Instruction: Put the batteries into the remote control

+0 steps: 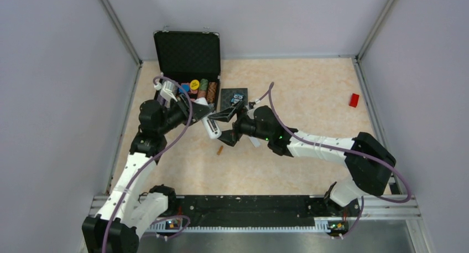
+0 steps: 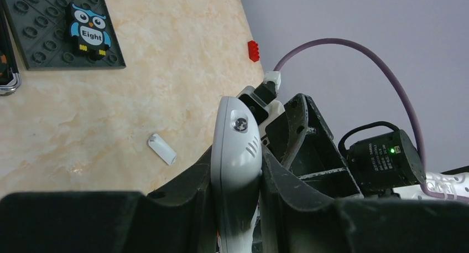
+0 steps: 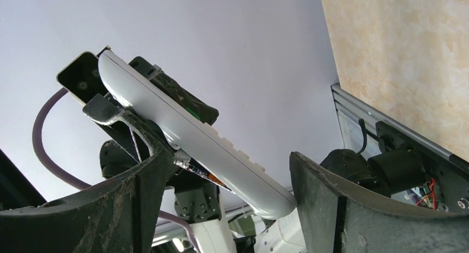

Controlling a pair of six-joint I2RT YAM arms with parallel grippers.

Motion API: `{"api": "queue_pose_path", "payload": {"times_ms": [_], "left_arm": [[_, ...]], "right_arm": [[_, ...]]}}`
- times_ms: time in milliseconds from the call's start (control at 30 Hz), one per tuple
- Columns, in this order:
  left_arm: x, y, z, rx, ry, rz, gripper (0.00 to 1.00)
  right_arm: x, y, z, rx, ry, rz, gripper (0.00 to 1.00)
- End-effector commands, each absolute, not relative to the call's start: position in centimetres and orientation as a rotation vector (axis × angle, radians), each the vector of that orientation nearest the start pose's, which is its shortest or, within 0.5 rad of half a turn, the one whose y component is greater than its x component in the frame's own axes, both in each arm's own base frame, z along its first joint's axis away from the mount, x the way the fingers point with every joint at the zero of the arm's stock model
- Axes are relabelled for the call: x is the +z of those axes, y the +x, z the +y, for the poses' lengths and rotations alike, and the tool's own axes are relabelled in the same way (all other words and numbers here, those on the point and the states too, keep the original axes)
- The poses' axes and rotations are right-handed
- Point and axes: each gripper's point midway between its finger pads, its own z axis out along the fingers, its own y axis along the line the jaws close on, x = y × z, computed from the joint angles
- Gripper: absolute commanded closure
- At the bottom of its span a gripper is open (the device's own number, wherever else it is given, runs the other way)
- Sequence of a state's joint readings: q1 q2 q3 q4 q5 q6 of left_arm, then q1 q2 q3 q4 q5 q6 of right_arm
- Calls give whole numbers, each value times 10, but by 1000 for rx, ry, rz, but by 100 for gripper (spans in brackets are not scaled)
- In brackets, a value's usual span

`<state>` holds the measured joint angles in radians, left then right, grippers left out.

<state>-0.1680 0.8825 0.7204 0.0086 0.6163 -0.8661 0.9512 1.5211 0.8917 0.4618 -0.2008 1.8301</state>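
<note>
The white remote control [image 1: 209, 124] [image 2: 236, 148] is raised off the table with my left gripper [image 1: 202, 115] [image 2: 236, 173] shut on its sides. In the right wrist view the remote control [image 3: 188, 134] slants between the wide-apart fingers of my right gripper [image 3: 221, 173] [image 1: 227, 127], which is open. A dark battery with an orange band [image 3: 196, 169] sticks out of the remote's underside, its metal tip at my left finger. The remote's rounded end meets the other finger. An orange battery [image 1: 219, 150] lies on the table below both grippers.
A small white cover piece [image 2: 162, 149] [image 1: 254, 143] lies on the table near my right gripper. The dark owl tile [image 1: 233, 98] [image 2: 61, 31] sits behind the grippers, beside an open black case [image 1: 187, 53] holding coloured discs. A red block [image 1: 354, 100] [image 2: 253, 51] lies far right.
</note>
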Motion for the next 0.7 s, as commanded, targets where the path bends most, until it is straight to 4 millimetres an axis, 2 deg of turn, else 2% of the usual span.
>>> {"api": "queue_pose_path", "payload": {"times_ms": [0, 100, 200, 233, 500, 667], "left_arm": [[296, 263, -180, -1282, -44, 1788, 100], [297, 264, -180, -1282, -52, 1785, 100], [299, 265, -180, -1288, -61, 1783, 100], [301, 265, -180, -1291, -60, 1779, 100], [307, 266, -181, -1323, -93, 1782, 100], [319, 265, -188, -1427, -154, 1804, 100]], "right_arm": [[275, 217, 433, 2090, 779, 2108, 21], [273, 216, 433, 2090, 780, 2114, 26], [270, 215, 432, 2098, 794, 2118, 39], [270, 215, 431, 2106, 800, 2115, 40], [270, 216, 431, 2105, 777, 2115, 43], [263, 217, 430, 2029, 757, 2145, 43]]}}
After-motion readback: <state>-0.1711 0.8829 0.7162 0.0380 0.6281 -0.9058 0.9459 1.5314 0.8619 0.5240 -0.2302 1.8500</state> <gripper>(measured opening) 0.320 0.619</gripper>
